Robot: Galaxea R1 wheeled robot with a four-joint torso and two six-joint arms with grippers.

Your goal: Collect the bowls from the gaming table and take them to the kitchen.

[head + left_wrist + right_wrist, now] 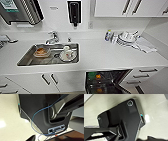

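Note:
I face the kitchen: a white worktop [100,56] with a steel sink [27,60] set into it. A clear glass dish with orange food in it sits in the sink beside a white cup on a plate [67,53]. Below the worktop the black dishwasher [110,82] stands open; small orange [98,76] and green [92,75] round shapes lie in its rack, too blurred to name surely. The gaming table is out of view. Both wrist views look down past my own dark base onto pale floor [8,125].
A tap [52,37] stands behind the sink, and a black wall dispenser [74,12] hangs above it. Stacked white dishes [126,37] and a cloth [146,46] lie at the worktop's right. White cabinets [45,81] run below, drawers [143,75] to the right of the dishwasher.

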